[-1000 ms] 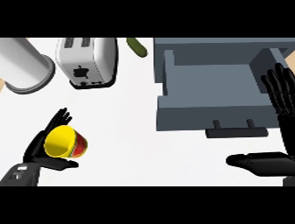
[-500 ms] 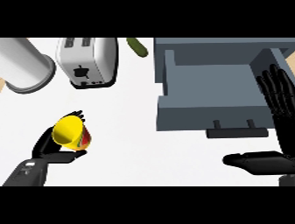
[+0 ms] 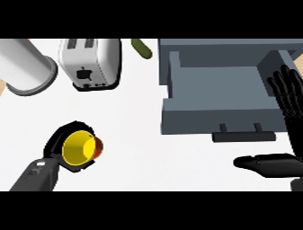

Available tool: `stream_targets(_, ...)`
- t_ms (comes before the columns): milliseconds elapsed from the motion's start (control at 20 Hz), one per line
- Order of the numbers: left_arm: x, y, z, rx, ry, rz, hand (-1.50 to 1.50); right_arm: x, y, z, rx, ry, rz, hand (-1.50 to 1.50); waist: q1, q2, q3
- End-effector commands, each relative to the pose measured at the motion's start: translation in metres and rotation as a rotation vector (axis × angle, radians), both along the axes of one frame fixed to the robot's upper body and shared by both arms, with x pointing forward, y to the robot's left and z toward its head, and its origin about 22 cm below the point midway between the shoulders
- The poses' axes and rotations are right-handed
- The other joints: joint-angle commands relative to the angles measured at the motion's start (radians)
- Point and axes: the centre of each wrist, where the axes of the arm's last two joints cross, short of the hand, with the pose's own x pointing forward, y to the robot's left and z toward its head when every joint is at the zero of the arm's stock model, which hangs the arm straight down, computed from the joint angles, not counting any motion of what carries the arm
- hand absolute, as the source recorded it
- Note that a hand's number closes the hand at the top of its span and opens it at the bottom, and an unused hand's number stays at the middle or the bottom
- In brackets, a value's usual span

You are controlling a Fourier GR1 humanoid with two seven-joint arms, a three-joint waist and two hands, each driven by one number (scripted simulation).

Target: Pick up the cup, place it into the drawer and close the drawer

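Note:
A cup (image 3: 82, 148), yellow inside and red outside, shows at the lower left with its mouth turned up toward the view. My left hand (image 3: 59, 143) is curled round it from the left and behind, hiding most of its wall. The grey drawer (image 3: 180, 119) stands pulled open at the upper right, its inside bare, a dark handle (image 3: 242, 136) on its front. At the right edge my right hand (image 3: 298, 112) is open, fingers straight along the drawer's right side, thumb (image 3: 268, 163) pointing left below the handle.
A white toaster (image 3: 91, 63) stands at the back, a white cylinder (image 3: 17, 67) at the far left. A green vegetable (image 3: 140, 48) lies to the right of the toaster by the drawer's left corner. White counter (image 3: 134, 148) lies between cup and drawer.
The cup has tipped and turned in my left hand, its mouth now facing up, and moved slightly right. My right hand has barely shifted.

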Motion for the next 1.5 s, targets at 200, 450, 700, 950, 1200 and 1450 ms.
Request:
stream_targets(200, 0.0, 0.01, 0.003, -0.174, -0.217, 0.305, 1.5, -0.001, -0.008, 0.0, -0.003, -0.001, -0.021, -1.5, 0.005, 0.002, 0.001)
stream_targets(450, 0.005, 0.0, 0.003, -0.18, -0.311, 0.521, 1.5, -0.001, -0.007, 0.001, -0.001, -0.002, -0.017, -1.5, 0.004, 0.0, 0.002)
stream_targets(700, 0.033, -0.005, 0.028, -0.226, -0.397, 0.476, 1.5, 0.001, -0.014, 0.001, -0.006, -0.014, -0.025, -1.5, 0.01, -0.005, 0.003)
stream_targets(950, 0.056, -0.047, 0.051, -0.192, -0.417, 0.355, 1.5, -0.016, -0.019, -0.005, 0.0, 0.022, -0.055, -1.5, 0.02, -0.013, 0.006)
stream_targets(1200, 0.098, -0.074, 0.12, -0.126, -0.514, 0.293, 1.5, -0.001, -0.026, 0.012, -0.008, 0.014, -0.048, -1.5, 0.027, -0.014, 0.006)
stream_targets(1450, 0.108, -0.101, 0.177, -0.096, -0.512, 0.242, 1.5, -0.008, -0.044, -0.009, 0.004, 0.006, -0.067, -1.5, 0.028, -0.013, 0.006)
